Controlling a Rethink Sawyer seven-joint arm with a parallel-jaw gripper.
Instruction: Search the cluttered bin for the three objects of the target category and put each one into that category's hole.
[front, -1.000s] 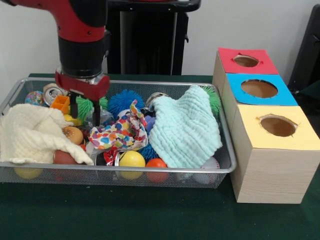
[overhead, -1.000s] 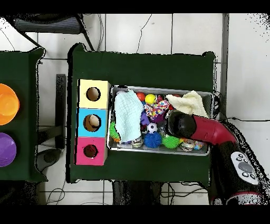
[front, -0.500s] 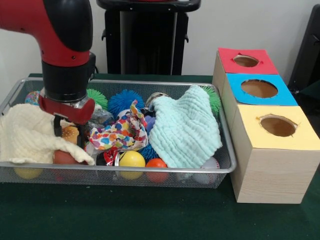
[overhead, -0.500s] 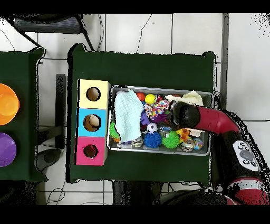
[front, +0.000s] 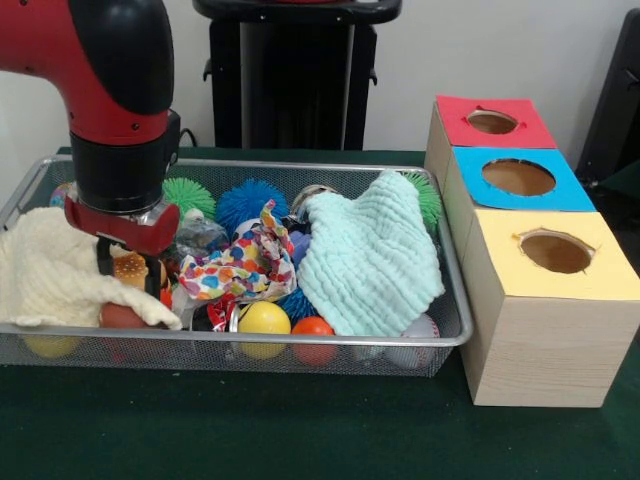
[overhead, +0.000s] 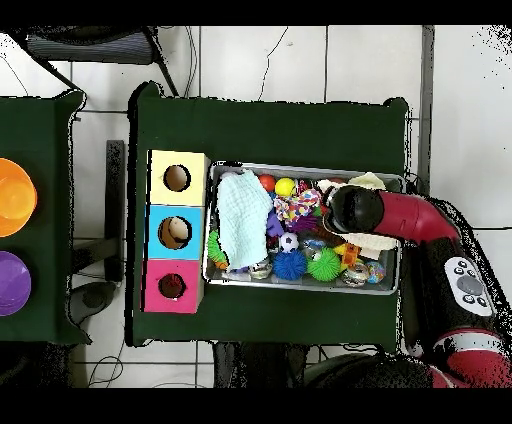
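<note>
The wire mesh bin (front: 300, 339) is full of cloths and balls; it also shows in the overhead view (overhead: 300, 290). My gripper (front: 128, 272) is low in the bin's left part, at the edge of a cream cloth (front: 50, 270). It is open, with one finger (front: 103, 260) on each side of a small tan speckled toy (front: 130, 268). In the overhead view the red arm (overhead: 400, 218) hides the gripper. None of the soft toy figures clearly shows. The red-topped hole (front: 491, 122) is at the far end of the wooden box; it also shows in the overhead view (overhead: 172, 287).
A mint cloth (front: 370, 255) and a multicoloured cloth (front: 240, 265) cover the bin's middle and right. Blue (front: 250, 200) and green (front: 188, 192) spiky balls lie behind, yellow (front: 263, 318) and orange (front: 313, 326) balls in front. The blue-topped hole (front: 518, 177) and yellow-topped hole (front: 556, 252) are nearer.
In the front view my gripper has moved left and nearer, from the green spiky ball down to the cream cloth's edge, and now straddles the tan toy.
</note>
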